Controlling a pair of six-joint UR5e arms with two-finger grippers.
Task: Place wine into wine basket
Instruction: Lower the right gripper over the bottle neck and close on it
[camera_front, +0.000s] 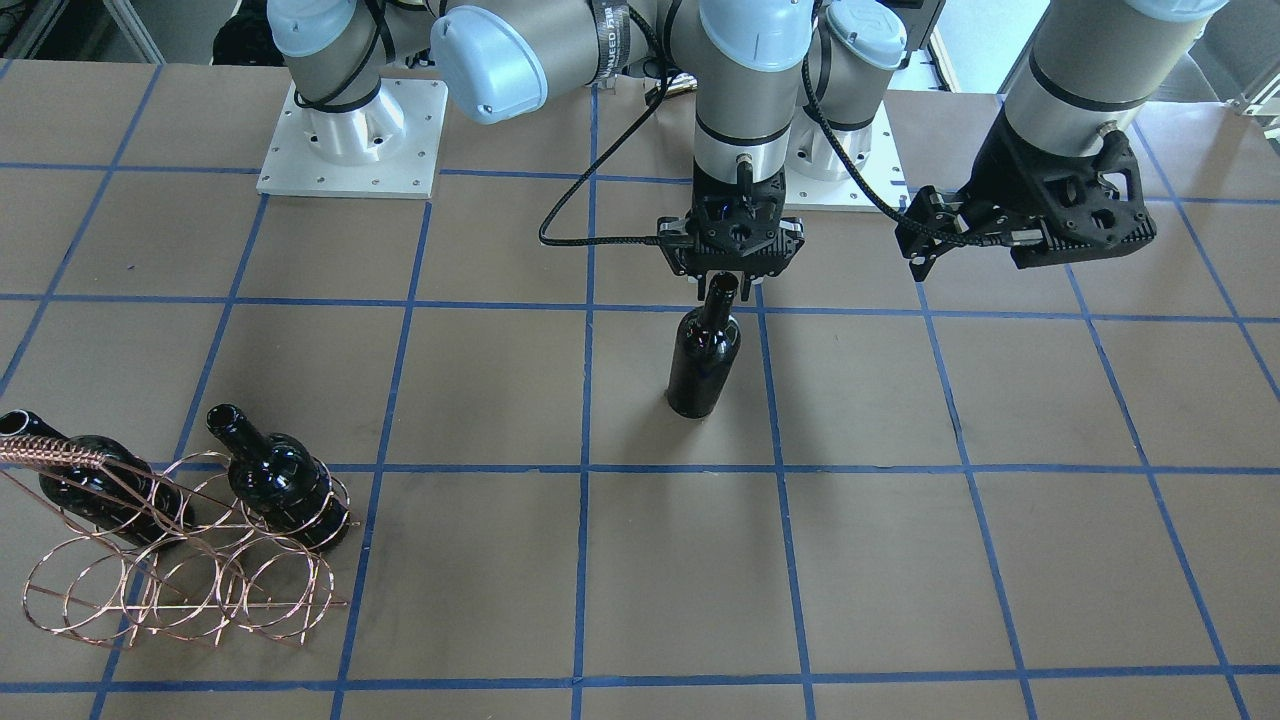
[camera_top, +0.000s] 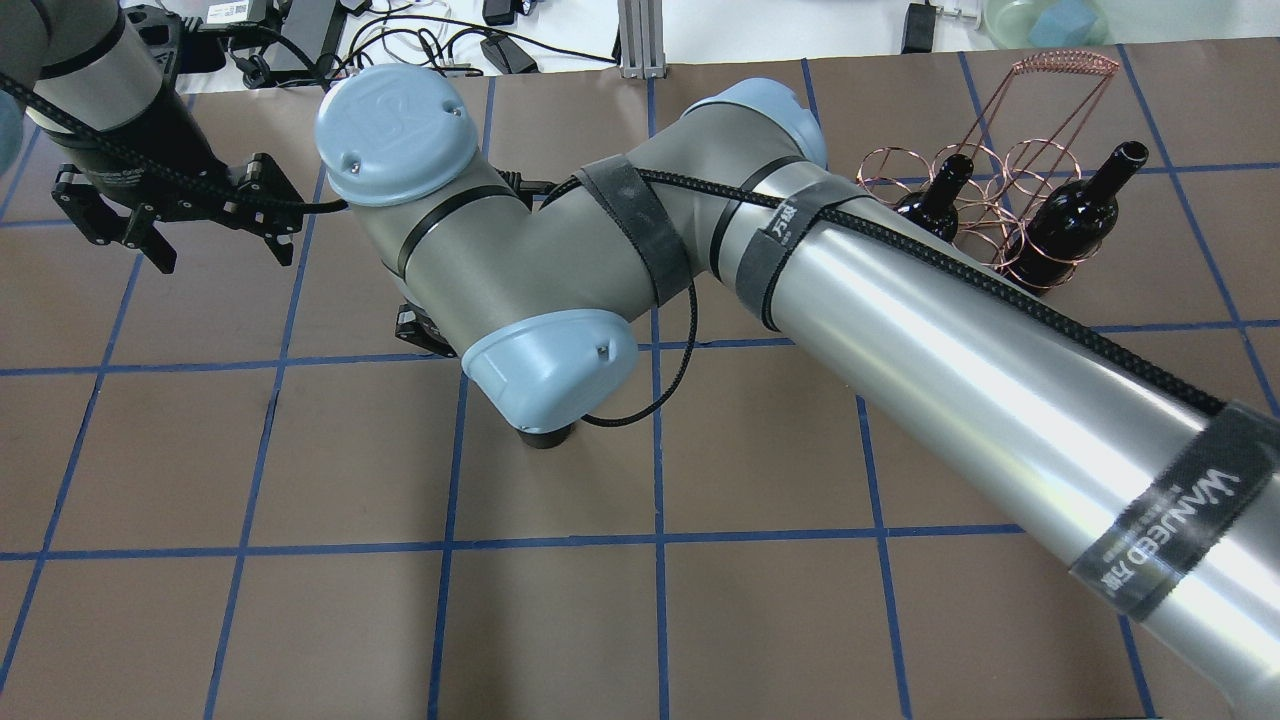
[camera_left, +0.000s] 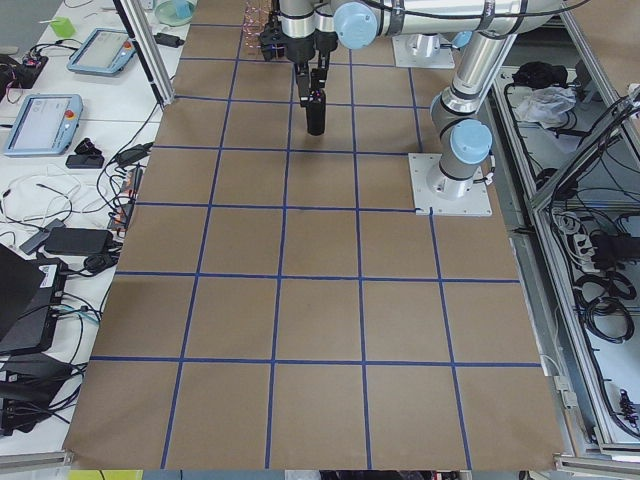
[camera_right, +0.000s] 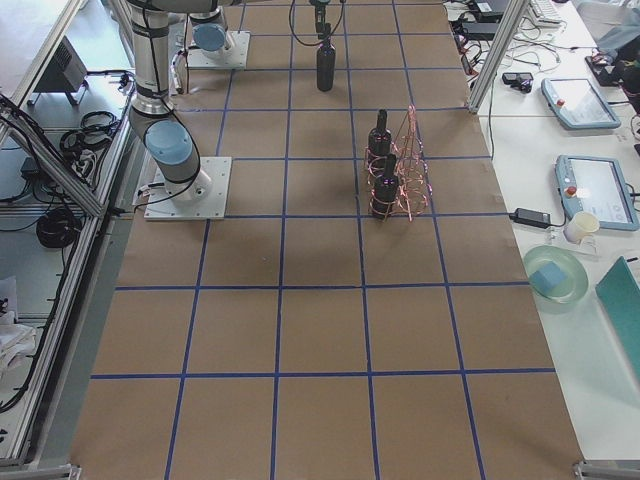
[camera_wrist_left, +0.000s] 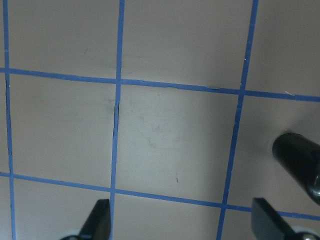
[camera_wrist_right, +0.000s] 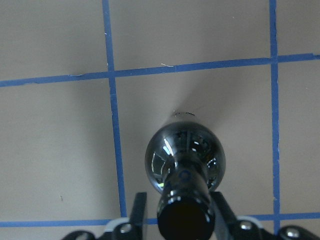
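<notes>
Front view: your right gripper (camera_front: 730, 288) sits over the neck of the wine (camera_front: 705, 360), which stands upright mid-table, well apart from the wine basket (camera_front: 185, 585). Right wrist: jaws flank the neck closely, but you can't tell if they grip. Overhead: left gripper (camera_top: 226, 258) spread wide, holding nothing.

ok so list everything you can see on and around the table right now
glossy black glass wine bottles: three; one standing mid-table, two tilted in the rack's loops
copper wire wine rack with coiled handle: one, rose-gold, far side on the robot's right
brown paper table with blue tape grid: one
grey-blue tablet controllers: two, side bench
right hand: one, black, fingers either side of the standing bottle's neck, grip unclear
left hand: one, black, open, empty, over the table
</notes>
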